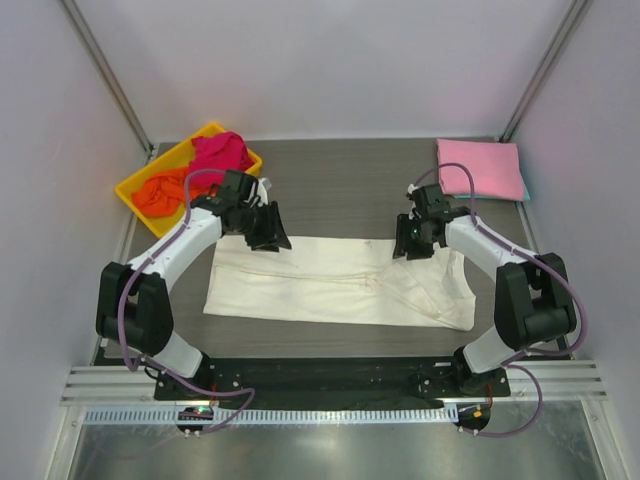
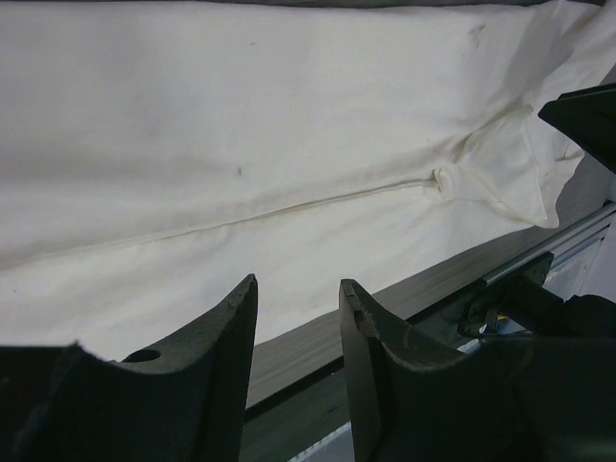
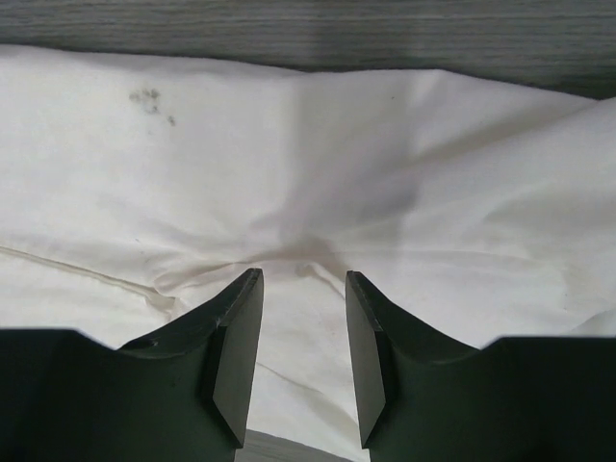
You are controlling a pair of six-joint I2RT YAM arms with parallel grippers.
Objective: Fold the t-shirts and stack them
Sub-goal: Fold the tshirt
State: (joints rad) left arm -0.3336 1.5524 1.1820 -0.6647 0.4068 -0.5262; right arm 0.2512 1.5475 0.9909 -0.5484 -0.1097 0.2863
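Left hand (image 1: 270,232) and right hand (image 1: 411,245) hung part-open and empty over the far edge of the cream t-shirt (image 1: 320,280), folded lengthwise on the tabletop (image 1: 340,190); it looked light, limp and slack, best pinched at its far corners.

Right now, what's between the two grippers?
Only the cream shirt, its far edge running from left gripper to right gripper; top view shows it.

white arms (image 1: 183,243) with black joints (image 1: 130,305) — purple cables (image 1: 123,300) loop along each; left hand (image 2: 298,285) and right hand (image 3: 303,275) matte black.
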